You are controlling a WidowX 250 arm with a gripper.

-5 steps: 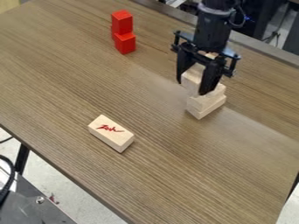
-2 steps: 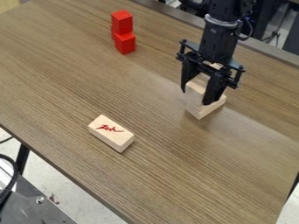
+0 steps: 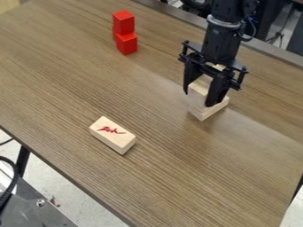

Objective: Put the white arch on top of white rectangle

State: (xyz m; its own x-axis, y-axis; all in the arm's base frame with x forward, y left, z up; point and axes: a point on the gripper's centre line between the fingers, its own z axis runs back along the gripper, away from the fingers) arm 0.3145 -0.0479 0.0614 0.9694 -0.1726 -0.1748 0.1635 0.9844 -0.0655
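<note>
In the camera view, right of centre, your gripper [image 3: 197,99] has its jaws closed on the white arch [image 3: 198,91], over the white rectangle [image 3: 204,115] — placing, I judge. Check it's seated, release, then lift straight. The jaws mask the arch's cut-out; you can't confirm full contact.

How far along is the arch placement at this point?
Looks done: the upper wooden block, presumably the arch, is over the lower wooden block, roughly lined up. In hand: the hand grips that upper block, a finger on either side. Left, probably: release and back away. Whether it bears fully on the block below, I can't confirm.
</note>
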